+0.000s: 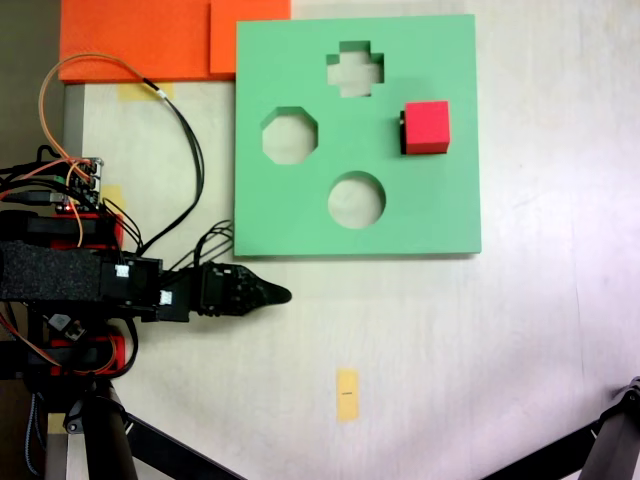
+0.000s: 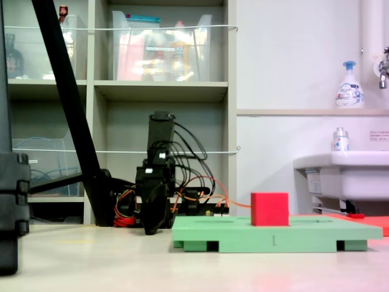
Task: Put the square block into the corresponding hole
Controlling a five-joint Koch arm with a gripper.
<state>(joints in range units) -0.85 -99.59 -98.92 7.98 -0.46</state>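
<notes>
My arm [image 1: 120, 280] is mostly black, with blocky motor boxes joined in a row. In the fixed view from above, one long part on the left looks rough and dark, like foam. My gripper [image 1: 278, 295] ends in a smooth black pointy tip. I see bright red plastic pieces [image 1: 95, 352] near the base, and a small white label on one motor. Thin black cables [image 1: 185, 130] loop out from the arm, and orange wires [image 1: 60, 90] curl above a little circuit board [image 1: 85, 178]. In the side view my arm [image 2: 157, 182] is a tall black shape with black and orange wires behind it
</notes>
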